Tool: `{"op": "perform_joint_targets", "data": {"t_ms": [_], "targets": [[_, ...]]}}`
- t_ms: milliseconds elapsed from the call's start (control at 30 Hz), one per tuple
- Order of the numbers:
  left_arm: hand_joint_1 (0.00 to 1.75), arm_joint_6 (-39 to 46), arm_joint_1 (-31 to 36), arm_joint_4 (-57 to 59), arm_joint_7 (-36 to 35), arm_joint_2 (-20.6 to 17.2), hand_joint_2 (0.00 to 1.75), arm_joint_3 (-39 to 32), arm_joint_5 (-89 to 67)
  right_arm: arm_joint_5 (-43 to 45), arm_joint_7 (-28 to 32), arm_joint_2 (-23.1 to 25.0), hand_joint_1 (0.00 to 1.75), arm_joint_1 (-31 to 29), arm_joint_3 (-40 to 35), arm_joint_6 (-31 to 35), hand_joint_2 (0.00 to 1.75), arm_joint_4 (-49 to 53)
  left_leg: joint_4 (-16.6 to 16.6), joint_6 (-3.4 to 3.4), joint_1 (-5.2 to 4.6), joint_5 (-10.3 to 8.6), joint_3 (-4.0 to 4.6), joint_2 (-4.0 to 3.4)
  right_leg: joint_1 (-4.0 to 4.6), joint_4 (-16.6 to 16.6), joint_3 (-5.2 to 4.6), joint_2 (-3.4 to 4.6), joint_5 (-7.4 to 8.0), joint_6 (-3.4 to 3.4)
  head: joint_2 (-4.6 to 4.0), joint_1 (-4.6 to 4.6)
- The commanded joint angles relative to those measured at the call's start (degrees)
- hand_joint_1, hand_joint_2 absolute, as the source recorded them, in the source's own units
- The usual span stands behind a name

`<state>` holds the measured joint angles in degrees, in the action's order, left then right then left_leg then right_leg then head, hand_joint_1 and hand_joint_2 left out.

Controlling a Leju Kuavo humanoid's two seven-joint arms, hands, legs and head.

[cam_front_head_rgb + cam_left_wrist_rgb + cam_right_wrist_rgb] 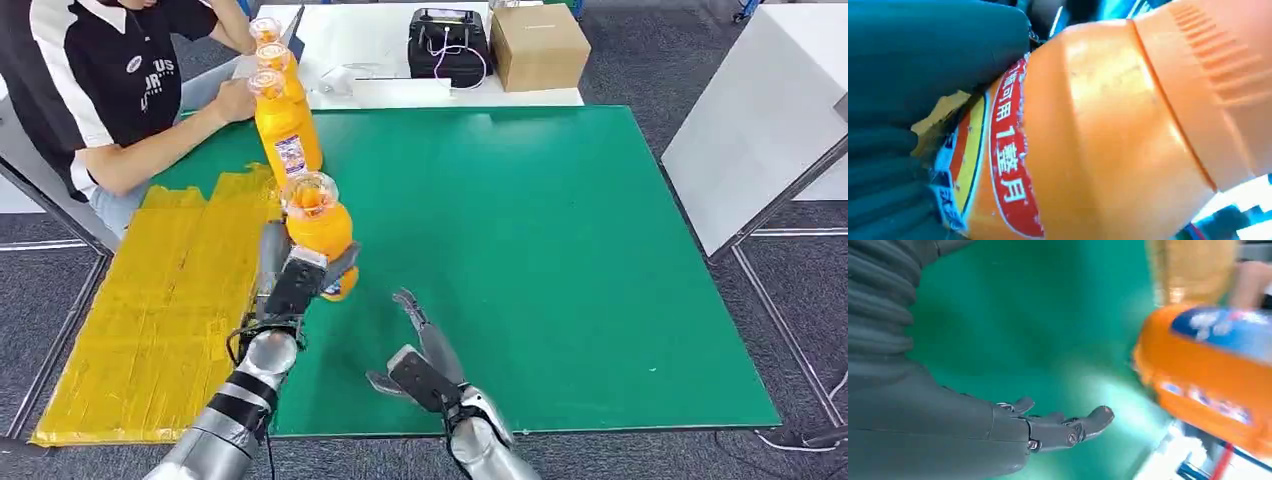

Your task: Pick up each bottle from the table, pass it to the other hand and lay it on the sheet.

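Your left hand (298, 283) grips the smooth, rounded orange plastic bottle (320, 225) low on its body, upright, clear cap toward the far side, above the flat green mat (560, 250) just right of the crinkled yellow sheet (170, 300). Your right hand (420, 355), right of the bottle, holds nothing, fingers spread. Two or three matching upright bottles (285, 125), partly overlapping, stand farther off, beside a person's hand (235, 100).

The head view looks down on the desk (560, 230) from above; both wrist views sit close, sharing the orange bottle (320, 232).
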<state>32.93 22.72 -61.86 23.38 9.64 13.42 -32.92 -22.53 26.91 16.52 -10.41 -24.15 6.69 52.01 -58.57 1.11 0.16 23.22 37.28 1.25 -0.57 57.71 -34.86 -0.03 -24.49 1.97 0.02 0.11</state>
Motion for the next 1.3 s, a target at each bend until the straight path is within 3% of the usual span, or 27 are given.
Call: {"op": "perform_joint_targets", "data": {"t_ms": [33,133,200,433,500,567,600,633,767,833,1167,1300], "targets": [[1.75,7.1,1.6,-1.2,-5.0,-2.4,1.75,-9.4,-21.5,1.7,-0.3,-4.7,0.0,6.3,-0.2,-0.2,1.75,20.1,0.0,-0.03,0.07,0.16,-0.36,-0.2,0.09,-0.1,0.4,0.09,-0.08,-0.05,0.0,-0.02],[1.75,7.1,3.0,0.1,-6.4,-2.4,1.75,-13.8,-31.7,3.7,0.5,-5.0,0.0,7.2,0.2,-0.2,1.75,23.4,0.0,-0.06,0.07,0.11,-0.25,-0.18,0.09,-0.1,0.28,0.05,-0.05,-0.05,0.0,-0.02],[1.75,7.1,4.0,0.5,-9.6,-4.5,1.75,-15.5,-45.1,6.8,1.4,-5.3,0.0,7.9,-0.5,-1.5,1.75,26.7,0.0,-0.05,0.03,0.04,-0.07,-0.12,0.03,0.0,0.06,0.03,-0.01,-0.04,0.0,0.0],[1.75,7.1,4.9,2.7,-9.5,-5.5,1.75,-15.0,-47.1,7.2,1.5,-5.6,0.0,7.9,-1.3,-1.6,1.75,28.1,0.0,-0.06,0.05,0.07,-0.2,-0.13,0.06,-0.1,0.2,0.02,-0.03,-0.05,0.0,0.0],[1.75,7.1,5.6,4.4,-13.8,-7.9,1.75,-11.7,-55.7,8.1,2.0,-6.4,0.0,7.3,-3.1,-1.7,1.75,28.8,0.0,-0.08,0.11,0.15,-0.41,-0.15,0.13,-0.2,0.45,-0.01,-0.1,-0.08,0.0,0.02],[1.75,7.1,8.9,10.0,-31.1,-17.9,1.75,7.0,-57.1,8.6,2.1,-7.4,0.0,6.5,-4.9,-1.9,1.75,29.3,0.0,-0.08,0.07,0.1,-0.29,-0.22,0.08,-0.1,0.27,0.1,-0.04,-0.07,0.0,-0.02],[1.75,7.1,9.2,13.0,-29.6,-16.5,1.75,5.2,-56.3,8.9,1.9,-7.8,0.0,6.1,-5.7,-1.6,1.75,29.4,0.1,-0.1,0.11,0.15,-0.46,-0.25,0.13,-0.1,0.46,0.09,-0.07,-0.09,0.0,0.0],[1.75,7.1,9.3,15.3,-28.0,-15.7,1.75,3.2,-56.5,8.9,2.0,-7.5,0.0,6.2,-5.5,-1.7,1.75,29.4,0.1,-0.04,-0.01,-0.01,-0.1,0.0,0.0,0.0,0.1,-0.08,-0.01,-0.02,0.0,0.0],[1.75,7.1,9.9,21.3,-25.5,-14.9,1.75,-0.7,-57.0,9.4,1.6,-8.1,0.0,5.5,-6.6,-2.1,1.75,29.4,0.1,-0.12,0.13,0.14,-0.59,-0.38,0.14,-0.2,0.55,0.2,-0.03,-0.11,0.0,-0.02],[1.75,7.1,12.4,27.1,-24.1,-14.6,1.75,-2.3,-56.4,10.7,1.9,-8.9,0.0,4.4,-8.2,-1.8,1.75,28.4,0.1,-0.07,0.07,0.11,-0.43,-0.18,0.1,-0.2,0.44,0.05,-0.06,-0.06,0.0,0.0],[1.75,7.1,11.0,26.1,-25.0,-14.3,1.75,-2.2,-57.0,10.9,1.9,-8.9,0.0,4.5,-8.0,-1.9,1.75,28.7,0.0,-0.12,0.15,0.1,-0.33,-0.16,0.13,-0.1,0.36,0.06,-0.07,-0.07,0.0,0.0],[1.75,7.1,10.6,31.3,-24.6,-12.8,1.75,-3.3,-55.6,11.0,1.8,-9.2,0.0,4.3,-9.3,-2.1,1.75,29.8,0.0,-0.11,0.13,0.07,-0.27,-0.17,0.1,-0.1,0.29,0.08,-0.04,-0.06,0.0,0.0]]}}
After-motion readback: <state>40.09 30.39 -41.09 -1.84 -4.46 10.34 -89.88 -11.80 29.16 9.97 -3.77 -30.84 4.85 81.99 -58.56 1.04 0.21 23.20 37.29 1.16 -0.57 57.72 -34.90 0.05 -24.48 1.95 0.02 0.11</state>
